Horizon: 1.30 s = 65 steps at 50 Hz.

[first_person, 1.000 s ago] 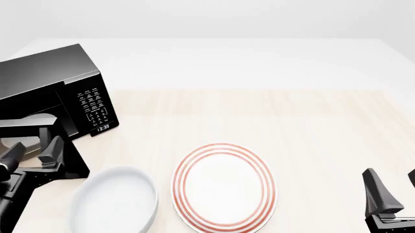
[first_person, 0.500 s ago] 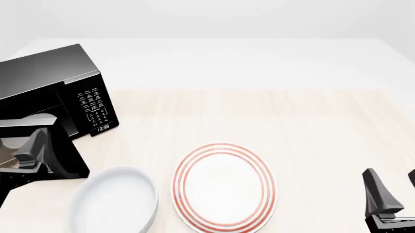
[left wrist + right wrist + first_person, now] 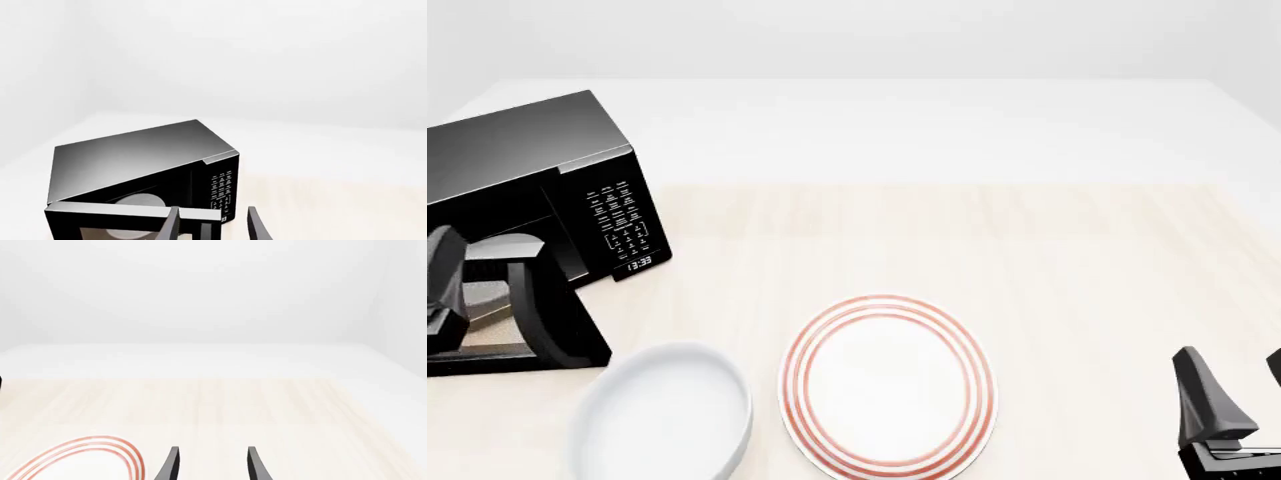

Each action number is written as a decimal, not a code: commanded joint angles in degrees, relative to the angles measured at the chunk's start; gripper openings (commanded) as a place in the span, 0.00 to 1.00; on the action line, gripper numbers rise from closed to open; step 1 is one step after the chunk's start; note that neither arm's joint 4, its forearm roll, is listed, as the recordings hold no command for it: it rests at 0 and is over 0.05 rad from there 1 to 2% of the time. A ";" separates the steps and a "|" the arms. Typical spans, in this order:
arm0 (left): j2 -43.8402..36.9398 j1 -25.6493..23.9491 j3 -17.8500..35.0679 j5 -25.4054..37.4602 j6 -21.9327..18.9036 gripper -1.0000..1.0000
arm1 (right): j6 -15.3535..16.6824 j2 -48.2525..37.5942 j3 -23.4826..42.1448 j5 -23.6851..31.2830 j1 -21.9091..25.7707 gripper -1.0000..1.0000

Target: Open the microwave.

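The microwave [image 3: 527, 175] is a glossy black box at the table's far left, with a white-lettered keypad [image 3: 625, 222]. Its door [image 3: 554, 315] stands swung out toward the front. In the left wrist view the microwave [image 3: 140, 160] shows its white turntable [image 3: 143, 200] inside, behind the door's top edge [image 3: 107, 212]. My left gripper [image 3: 441, 260] is at the frame's left edge, beside the open door. Its fingers [image 3: 257, 227] are apart and hold nothing. My right gripper [image 3: 1234, 365] is open and empty at the front right.
A white bowl [image 3: 665, 415] sits in front of the open door. A white plate with red rings [image 3: 888, 385] lies at the front centre, and it also shows in the right wrist view [image 3: 87, 460]. The wood-grain tabletop [image 3: 1068, 260] stretches to the right.
My left gripper has risen and drawn back to the left, away from the front of the door. The door stays at the same open angle. The right arm has not moved.
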<state>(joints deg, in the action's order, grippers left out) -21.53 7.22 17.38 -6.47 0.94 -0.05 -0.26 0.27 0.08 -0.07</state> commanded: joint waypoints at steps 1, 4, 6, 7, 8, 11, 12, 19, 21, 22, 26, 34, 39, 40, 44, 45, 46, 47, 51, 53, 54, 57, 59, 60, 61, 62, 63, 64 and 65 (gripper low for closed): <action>-1.09 0.32 3.26 0.79 -0.64 1.00 | -0.01 0.01 0.00 -0.01 0.00 1.00; -3.48 -0.20 6.46 1.68 -1.15 1.00 | -0.01 0.00 0.00 0.00 0.01 1.00; -4.46 -0.24 7.87 2.25 -1.36 1.00 | 0.00 0.00 0.00 0.00 0.00 1.00; -4.83 -0.37 8.56 2.53 -1.35 1.00 | 0.01 0.00 0.00 0.00 0.00 1.00; -4.83 -0.37 8.57 2.54 -1.35 1.00 | 0.01 0.00 0.00 0.00 0.00 1.00; -7.44 -1.60 10.63 3.27 -2.98 1.00 | -0.02 0.00 0.00 0.00 0.00 1.00; -8.30 -1.76 12.28 4.28 -3.17 1.00 | 0.02 0.00 0.00 0.00 0.00 1.00; -8.93 -1.52 15.19 8.23 -3.03 1.00 | 0.00 0.00 0.00 0.00 0.01 1.00; -9.26 -1.40 16.10 10.12 -2.65 1.00 | 0.01 0.00 0.00 0.00 0.00 1.00; -9.20 -1.47 16.48 10.74 -2.25 1.00 | 0.00 0.00 0.00 0.00 -0.01 1.00; -11.92 -1.94 18.50 12.96 -3.21 1.00 | 0.00 0.01 0.00 -0.01 0.00 1.00; -16.72 -3.08 23.56 16.44 -4.15 1.00 | 0.01 0.01 0.00 -0.01 0.00 1.00; -19.43 -3.65 25.42 18.78 -4.25 1.00 | 0.01 0.00 0.00 0.00 -0.01 1.00; -19.39 -3.50 25.78 19.21 -4.51 1.00 | 0.01 0.00 0.00 0.00 0.00 1.00; -21.06 -3.98 27.28 21.23 -2.54 1.00 | 0.01 0.00 0.00 0.00 0.00 1.00; -21.95 -3.95 27.63 22.02 -2.50 1.00 | 0.00 0.00 0.00 0.00 0.00 1.00; -21.67 -3.70 27.96 22.37 -2.90 1.00 | 0.00 0.00 0.00 0.00 0.00 1.00; -22.14 -3.76 28.40 23.10 -2.19 1.00 | -0.01 0.00 0.00 0.00 -0.01 1.00; -22.89 -3.05 29.28 24.80 -1.67 1.00 | 0.02 0.00 0.00 0.00 0.01 1.00; -23.16 -3.09 29.51 25.19 -1.02 1.00 | 0.01 0.00 0.00 0.00 0.01 1.00; -23.58 -2.84 29.49 25.69 -1.74 1.00 | 0.01 0.00 0.00 0.00 0.00 1.00; -24.35 -2.60 30.49 26.73 -1.63 1.00 | 0.00 -0.01 0.00 0.01 0.00 1.00; -24.96 -2.34 31.36 27.92 -1.60 1.00 | 0.00 0.00 0.00 0.00 0.00 1.00; -25.20 -2.01 31.39 28.37 -1.44 1.00 | 0.00 0.00 0.00 0.00 0.00 1.00; -25.70 -2.19 31.71 28.80 -1.45 1.00 | 0.01 0.00 0.00 0.00 0.00 1.00; -26.05 -2.44 31.89 29.02 -1.68 1.00 | 0.01 0.00 0.00 0.00 0.01 1.00; -26.52 -2.05 32.11 29.44 -2.10 1.00 | 0.01 0.00 0.00 0.00 0.00 1.00; -26.73 -2.09 32.06 29.45 -1.91 1.00 | 0.01 0.00 0.00 0.00 0.00 1.00; -27.41 -2.65 32.46 29.75 -1.59 1.00 | -0.01 0.00 0.00 0.00 0.00 1.00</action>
<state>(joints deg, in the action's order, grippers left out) -45.62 4.52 47.35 19.71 -0.93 -0.05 -0.26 0.27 0.08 -0.06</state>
